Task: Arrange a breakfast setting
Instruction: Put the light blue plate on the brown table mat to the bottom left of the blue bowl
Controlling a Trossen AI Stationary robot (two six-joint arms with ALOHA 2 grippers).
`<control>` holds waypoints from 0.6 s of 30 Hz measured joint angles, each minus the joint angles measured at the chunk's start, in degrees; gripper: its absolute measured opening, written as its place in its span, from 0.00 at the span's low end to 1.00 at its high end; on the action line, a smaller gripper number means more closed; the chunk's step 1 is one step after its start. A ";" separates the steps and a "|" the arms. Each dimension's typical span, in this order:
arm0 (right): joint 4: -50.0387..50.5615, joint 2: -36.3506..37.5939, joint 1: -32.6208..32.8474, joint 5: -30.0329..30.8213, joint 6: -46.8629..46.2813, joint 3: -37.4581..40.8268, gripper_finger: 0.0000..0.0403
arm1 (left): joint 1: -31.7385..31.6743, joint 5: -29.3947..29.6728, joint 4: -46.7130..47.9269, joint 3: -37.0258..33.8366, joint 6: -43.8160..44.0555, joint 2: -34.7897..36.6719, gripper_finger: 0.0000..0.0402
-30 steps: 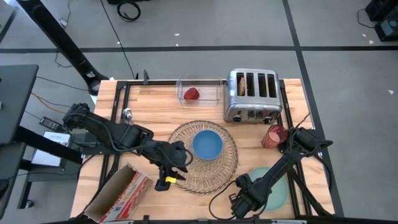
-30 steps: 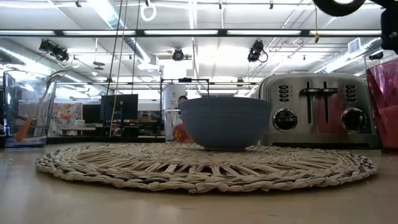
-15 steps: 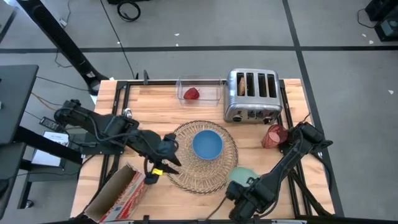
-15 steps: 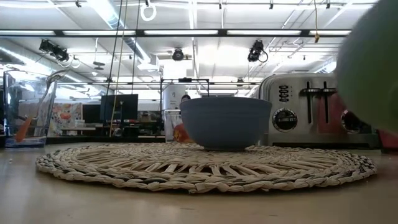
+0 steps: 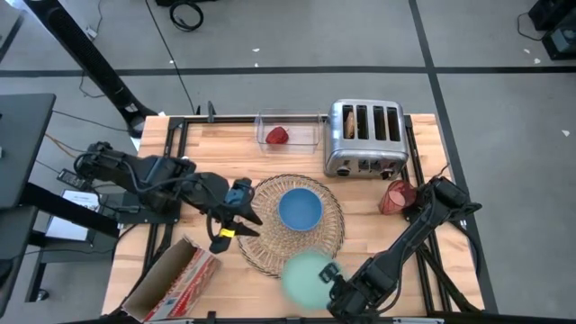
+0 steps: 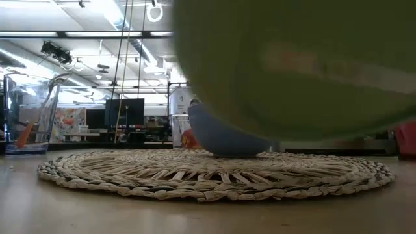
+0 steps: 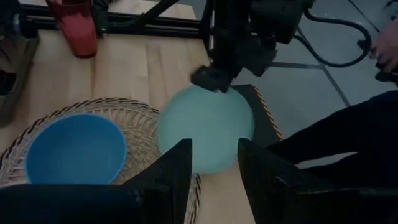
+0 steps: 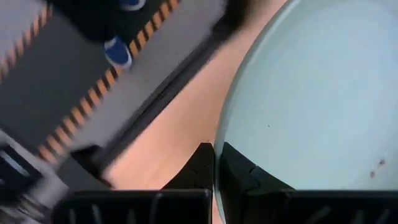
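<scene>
Seen from above, a wooden bench (image 5: 216, 148) carries the items, and two dark robot arms reach in from its left and right sides.

Nearest the front edge, the right gripper (image 5: 335, 290) has its jaws clamped on the rim of one mint-green plate (image 5: 306, 275). The plate is lifted above the bench, over the near edge of the mat, and looks blurred. In the level view it fills the upper right of the frame as a large green shape (image 6: 292, 65). The right wrist view shows the plate's rim pinched between the two fingers (image 8: 205, 163).

At the near left lies one cardboard box (image 5: 171, 281), partly off the bench edge.

One round woven wicker placemat (image 5: 288, 247) lies flat in the middle of the bench. One blue bowl (image 5: 300, 209) stands upright on it, slightly toward the far side.

The left gripper (image 5: 236, 214) sits just beside the mat's left edge, its jaws slightly apart and holding nothing. A yellow part shows at its wrist.

To the right of the mat, one translucent pink cup (image 5: 394, 196) stands near the right arm.

Farther back stands one chrome four-slot toaster (image 5: 364, 137). To its left, touching or just beside it, is one clear plastic bin (image 5: 290, 131) with one red apple (image 5: 277, 136) inside.

The left wrist view also shows a person's dark sleeve (image 7: 348, 137) beyond the bench.
</scene>
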State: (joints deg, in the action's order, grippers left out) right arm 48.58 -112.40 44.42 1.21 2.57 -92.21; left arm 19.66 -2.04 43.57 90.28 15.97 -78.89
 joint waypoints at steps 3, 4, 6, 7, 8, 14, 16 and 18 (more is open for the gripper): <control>-2.28 0.00 -0.86 1.95 11.13 1.75 0.03 | -0.55 0.12 0.02 0.00 -0.02 -0.11 0.34; -3.56 0.00 -1.43 2.25 13.62 2.48 0.03 | -0.63 0.34 -0.03 0.00 0.02 -0.11 0.34; -4.75 0.00 -2.61 4.02 18.34 3.79 0.03 | -0.66 0.80 -0.43 0.00 0.14 -0.11 0.34; -5.64 0.00 -3.31 4.82 20.92 4.59 0.03 | -0.66 0.87 -0.61 0.00 0.16 -0.11 0.34; -7.27 0.00 -4.13 5.36 23.57 5.56 0.03 | -0.66 0.90 -0.78 0.00 0.17 -0.11 0.34; -15.79 0.00 -9.20 8.11 35.22 8.68 0.03 | -0.66 1.01 -3.48 0.00 1.03 -0.13 0.34; -17.93 0.00 -10.92 8.08 37.32 9.41 0.03 | -0.66 1.15 -4.17 0.00 1.15 -0.13 0.34; -19.95 0.00 -12.49 8.02 38.53 10.44 0.03 | -0.65 1.31 -4.67 0.00 1.40 -0.13 0.34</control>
State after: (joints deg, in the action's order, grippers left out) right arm 28.63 -112.40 31.93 9.23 41.10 -81.76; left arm 19.02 -0.73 38.90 90.28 17.37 -79.02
